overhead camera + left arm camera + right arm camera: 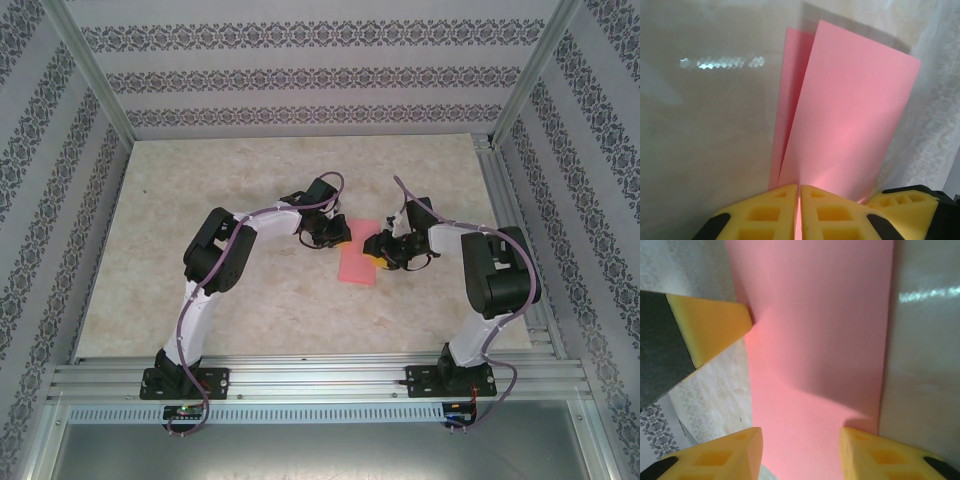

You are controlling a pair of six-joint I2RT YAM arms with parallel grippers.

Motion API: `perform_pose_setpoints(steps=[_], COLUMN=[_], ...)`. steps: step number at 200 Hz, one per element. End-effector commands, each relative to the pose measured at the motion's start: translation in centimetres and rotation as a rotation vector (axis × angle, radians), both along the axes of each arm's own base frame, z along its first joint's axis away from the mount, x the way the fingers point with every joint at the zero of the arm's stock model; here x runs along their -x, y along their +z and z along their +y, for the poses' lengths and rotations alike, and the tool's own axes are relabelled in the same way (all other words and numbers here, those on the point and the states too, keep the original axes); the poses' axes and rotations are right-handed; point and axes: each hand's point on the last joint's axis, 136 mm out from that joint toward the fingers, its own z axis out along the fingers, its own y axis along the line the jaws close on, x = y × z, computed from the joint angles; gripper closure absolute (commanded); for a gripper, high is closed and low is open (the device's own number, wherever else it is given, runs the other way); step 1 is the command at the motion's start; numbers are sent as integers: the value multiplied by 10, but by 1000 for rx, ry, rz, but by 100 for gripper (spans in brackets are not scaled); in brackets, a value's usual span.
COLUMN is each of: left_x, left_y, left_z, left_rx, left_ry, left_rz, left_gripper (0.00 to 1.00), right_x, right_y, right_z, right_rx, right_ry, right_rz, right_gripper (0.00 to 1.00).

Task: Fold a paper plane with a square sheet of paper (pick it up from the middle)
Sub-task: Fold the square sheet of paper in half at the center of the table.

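While the left gripper (799, 215) pinches its left edge, the folded square sheet of paper (358, 264) sits mid-way on the table (250, 180), long side running near to far. The right gripper (800, 450) holds its jaws apart at the right edge.

The pink square sheet of paper (358, 264) sits folded double, layers slightly splayed, near the middle of the table (250, 300).

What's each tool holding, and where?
Left tool pinches the paper at its edge, where two layers meet. Right tool stands open astride it, gripping nothing.
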Motion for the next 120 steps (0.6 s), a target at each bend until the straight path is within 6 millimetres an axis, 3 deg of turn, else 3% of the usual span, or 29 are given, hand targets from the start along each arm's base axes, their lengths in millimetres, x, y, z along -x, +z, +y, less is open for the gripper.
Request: perform_pose_setpoints(steps=[1,22,85,120], left_x=[15,14,14,14], left_y=[-22,-21,-21,-22], left_z=[5,4,4,4], left_rx=[-64,-62,-65,-65], left_ry=[-25,-24,-27,-25], left_rz=[45,43,44,45], left_gripper=[87,87,87,87], right_x=[12,25,54,53], right_y=[25,27,-14,6], right_z=[7,10,6,10], right_rx=[-42,-60,-10,-37], right_ry=[17,23,28,34], right_rz=[-32,-24,77,34], right_gripper=[55,54,54,54])
